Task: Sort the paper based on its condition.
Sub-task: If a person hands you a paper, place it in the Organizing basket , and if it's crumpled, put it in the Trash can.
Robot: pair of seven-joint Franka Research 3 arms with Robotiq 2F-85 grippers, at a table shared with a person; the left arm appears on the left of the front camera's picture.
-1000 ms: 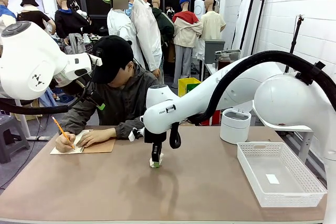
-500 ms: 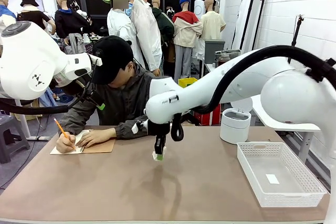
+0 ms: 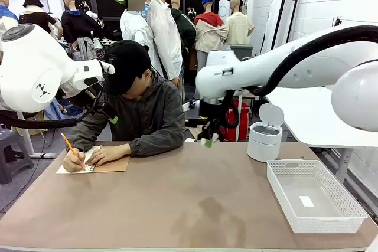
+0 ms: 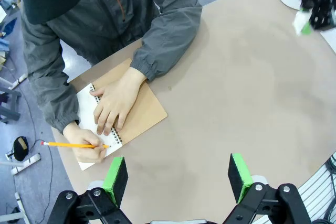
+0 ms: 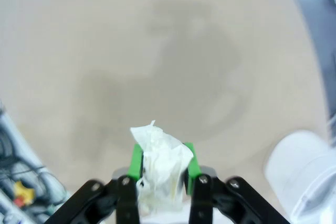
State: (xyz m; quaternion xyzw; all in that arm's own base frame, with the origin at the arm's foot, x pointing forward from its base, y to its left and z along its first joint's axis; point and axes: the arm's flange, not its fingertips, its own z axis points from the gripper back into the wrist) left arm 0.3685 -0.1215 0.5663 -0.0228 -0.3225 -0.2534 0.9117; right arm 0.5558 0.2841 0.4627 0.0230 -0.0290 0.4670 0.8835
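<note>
Paper (image 5: pixel 157 156): crumpled white wad, clamped in jaws of right gripper (image 3: pixel 207 140), aloft near lidded white bin (image 3: pixel 264 141), on side toward notebook (image 3: pixel 112 164). Judged featherlight, soft, crushable, tear-prone; best pinched across the bulk, not a loose corner. Left gripper (image 4: pixel 177 174): jaws spread wide, empty, well apart from bin.

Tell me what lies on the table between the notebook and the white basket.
Nothing. In the front view the brown tabletop between the notebook and the basket is bare.
</note>
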